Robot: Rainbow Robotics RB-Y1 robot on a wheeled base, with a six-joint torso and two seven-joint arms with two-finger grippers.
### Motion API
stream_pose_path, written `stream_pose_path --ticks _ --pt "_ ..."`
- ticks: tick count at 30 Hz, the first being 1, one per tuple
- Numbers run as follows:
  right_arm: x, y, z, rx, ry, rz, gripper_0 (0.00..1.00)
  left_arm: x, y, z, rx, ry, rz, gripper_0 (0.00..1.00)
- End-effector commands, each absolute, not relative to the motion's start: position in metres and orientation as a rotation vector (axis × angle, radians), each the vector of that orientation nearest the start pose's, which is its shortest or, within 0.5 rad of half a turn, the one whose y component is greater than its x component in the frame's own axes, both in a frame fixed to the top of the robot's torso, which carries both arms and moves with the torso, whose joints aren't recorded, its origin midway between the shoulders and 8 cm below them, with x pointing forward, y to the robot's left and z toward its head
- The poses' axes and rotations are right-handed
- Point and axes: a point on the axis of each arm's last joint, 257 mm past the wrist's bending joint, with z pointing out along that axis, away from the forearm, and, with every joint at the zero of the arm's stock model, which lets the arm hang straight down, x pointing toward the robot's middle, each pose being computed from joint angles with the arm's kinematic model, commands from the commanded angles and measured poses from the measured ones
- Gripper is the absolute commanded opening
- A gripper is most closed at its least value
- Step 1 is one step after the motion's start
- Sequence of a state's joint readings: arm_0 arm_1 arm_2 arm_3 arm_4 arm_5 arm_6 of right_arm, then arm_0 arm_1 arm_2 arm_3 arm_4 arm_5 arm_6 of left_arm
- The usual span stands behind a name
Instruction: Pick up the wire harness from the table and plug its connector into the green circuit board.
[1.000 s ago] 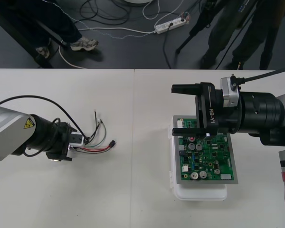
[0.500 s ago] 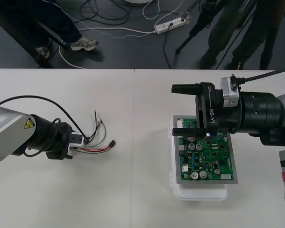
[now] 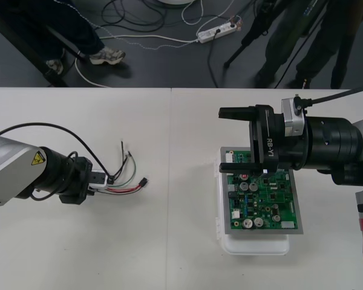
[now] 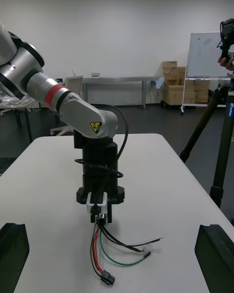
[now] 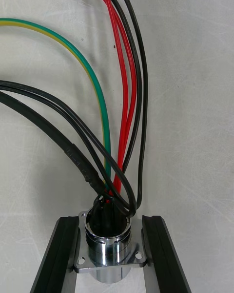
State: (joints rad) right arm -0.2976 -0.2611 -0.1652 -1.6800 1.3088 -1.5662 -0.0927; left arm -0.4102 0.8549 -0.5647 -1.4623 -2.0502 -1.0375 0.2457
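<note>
- My left fingers [image 5: 59,256] are pinching the round metal socket [image 5: 110,246] of the wire harness [image 3: 124,176]. One black finger presses against each side of its flange.
- From the socket, the red, black and green wires [image 5: 124,102] fan out ahead of my left fingertips, close over the desk [image 3: 169,241].
- The small black plug [image 3: 144,180] lies on the desk at the far end of the red and black wires, well ahead of my left fingertips.
- My right fingers [image 3: 233,112] are spread wide apart above the desk.
- The green circuit board [image 3: 263,202] sits on its white base [image 3: 254,244] beneath my right fingers. One finger hangs over the board's edge and the other over bare desk just beside it.
- The harness lies well apart from my right fingers, out ahead of their tips, with the plug end nearest them.
</note>
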Motion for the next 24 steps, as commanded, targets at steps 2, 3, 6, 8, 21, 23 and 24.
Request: stream_pose_path --ticks 2,3,6,8,21,23,24 --pt "0.369 -0.059 -0.066 -1.317 0.956 0.915 1.00 0.452 0.244 -0.368 -2.718 -2.364 -0.109 0.00" --pt "0.369 -0.059 -0.066 -1.317 0.956 0.915 1.00 0.453 0.243 -0.367 -2.720 -2.361 -0.107 0.00" --pt "0.369 -0.059 -0.066 -1.317 0.957 0.916 1.00 0.452 0.242 -0.367 -2.725 -2.358 -0.104 0.00" --pt "0.369 -0.059 -0.066 -1.317 0.957 0.916 1.00 0.452 0.241 -0.366 -2.728 -2.359 -0.096 0.00" --pt "0.369 -0.059 -0.066 -1.317 0.958 0.915 1.00 0.455 0.245 -0.354 -2.798 -2.316 -0.085 0.00" --pt "0.369 -0.059 -0.066 -1.317 0.957 0.916 1.00 0.457 0.248 -0.350 -2.814 -2.298 -0.100 0.00" --pt "0.369 -0.059 -0.066 -1.318 0.958 0.915 1.00 0.456 0.249 -0.350 -2.811 -2.296 -0.094 0.00"
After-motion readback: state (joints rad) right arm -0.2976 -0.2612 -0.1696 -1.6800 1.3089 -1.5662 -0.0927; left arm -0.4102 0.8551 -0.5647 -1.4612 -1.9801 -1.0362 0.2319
